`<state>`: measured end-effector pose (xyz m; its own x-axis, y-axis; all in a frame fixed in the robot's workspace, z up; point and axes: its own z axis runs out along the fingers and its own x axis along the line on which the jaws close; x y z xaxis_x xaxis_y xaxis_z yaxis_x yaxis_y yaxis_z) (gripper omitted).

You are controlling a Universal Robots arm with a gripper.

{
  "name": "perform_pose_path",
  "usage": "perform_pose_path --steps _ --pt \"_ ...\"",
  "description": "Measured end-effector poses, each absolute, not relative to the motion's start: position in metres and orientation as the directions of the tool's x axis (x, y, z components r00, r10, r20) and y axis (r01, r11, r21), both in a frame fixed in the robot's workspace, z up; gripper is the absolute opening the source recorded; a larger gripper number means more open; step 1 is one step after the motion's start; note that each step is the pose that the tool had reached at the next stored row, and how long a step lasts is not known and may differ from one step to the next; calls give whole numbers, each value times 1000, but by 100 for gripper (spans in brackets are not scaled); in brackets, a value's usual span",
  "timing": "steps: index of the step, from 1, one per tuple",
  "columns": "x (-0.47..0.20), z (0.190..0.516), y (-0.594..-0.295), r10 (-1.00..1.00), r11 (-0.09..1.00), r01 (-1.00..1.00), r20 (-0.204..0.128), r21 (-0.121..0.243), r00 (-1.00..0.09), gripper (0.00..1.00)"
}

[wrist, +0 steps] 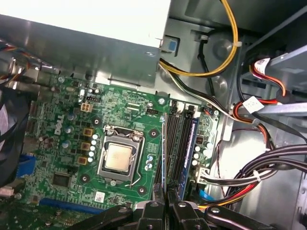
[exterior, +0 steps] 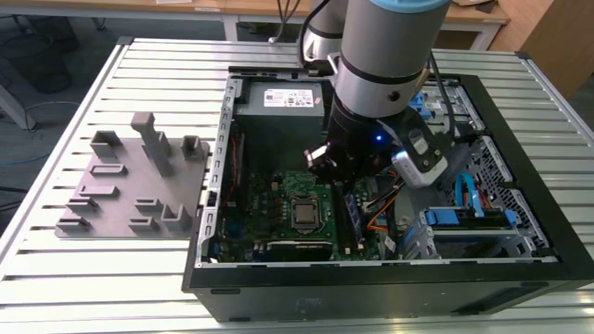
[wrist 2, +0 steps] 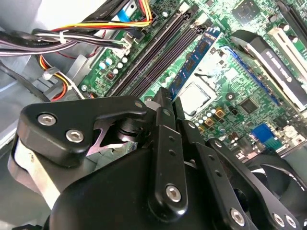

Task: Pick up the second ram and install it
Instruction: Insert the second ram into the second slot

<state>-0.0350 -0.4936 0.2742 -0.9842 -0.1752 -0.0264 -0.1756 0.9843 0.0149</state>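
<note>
Gripper (wrist: 166, 205) fingers (wrist: 154, 212) pinch the second ram (wrist: 163, 158) edge-on; I judge it parallel to the slots (exterior: 347, 216), running 12-to-6 in the exterior view.

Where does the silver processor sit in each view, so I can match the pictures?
Exterior view: the processor lies mid-motherboard, to the exterior view's left of the blue memory stick.
Second wrist view: the processor is in its socket, right beside the blue memory stick.
First wrist view: the processor is in its socket, with the black slots between it and the seated blue memory stick.
Shared landmark: the green motherboard.
</note>
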Motion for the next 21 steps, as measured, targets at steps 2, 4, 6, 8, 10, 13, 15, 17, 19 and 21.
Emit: perform_pose_path --steps 2,4,6,8,10,13,15,17,19,21 --pt "-35 274 -494 -160 987 -161 -26 15 -987 14" --pt "-35 274 -494 -145 989 -146 -26 15 -989 14" --pt "-35 274 -494 -131 991 -131 -26 15 -991 14" --pt "-35 274 -494 -115 993 -116 -26 15 -993 14" --pt "-35 274 -494 -99 995 -99 -26 15 -995 14" --pt "-35 274 -494 -75 997 -75 -26 15 -997 14" --pt "-35 274 -494 -59 998 -60 -26 15 -998 14" --pt "-35 274 -494 -43 999 -44 -26 15 -999 14" --pt "-35 274 -494 -28 999 -28 -26 15 -999 14" --pt "-35 274 -494 -12 1000 -12 -26 15 -1000 14"
